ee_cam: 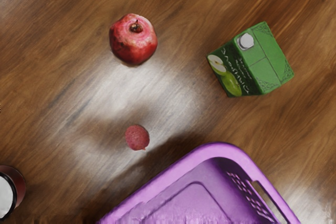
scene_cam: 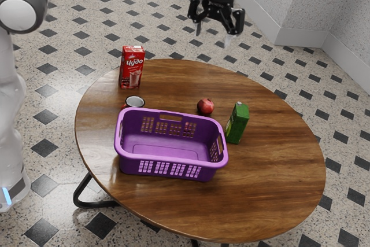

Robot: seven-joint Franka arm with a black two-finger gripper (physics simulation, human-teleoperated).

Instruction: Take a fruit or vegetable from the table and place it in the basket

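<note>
My gripper (scene_cam: 213, 34) hangs high above the far side of the table, open, with its fingers apart and nothing between them. A red pomegranate (scene_cam: 206, 106) rests on the wood behind the purple basket (scene_cam: 173, 159), beside a green carton. In the wrist view the pomegranate (ee_cam: 133, 39) lies apart from a small pinkish-red, lychee-like fruit (ee_cam: 137, 137), which is nearer the basket (ee_cam: 231, 152). Through the basket's rear holes in the exterior view a bit of pink shows. The basket is upright, and no item can be seen on its visible floor.
The green juice carton (scene_cam: 237, 123) stands close to the basket's corner at the exterior view's right. A red carton (scene_cam: 132, 67) stands near the table's (scene_cam: 266, 201) far left edge in that view. Between it and the basket is a mug (scene_cam: 134, 102), partly hidden by the rim.
</note>
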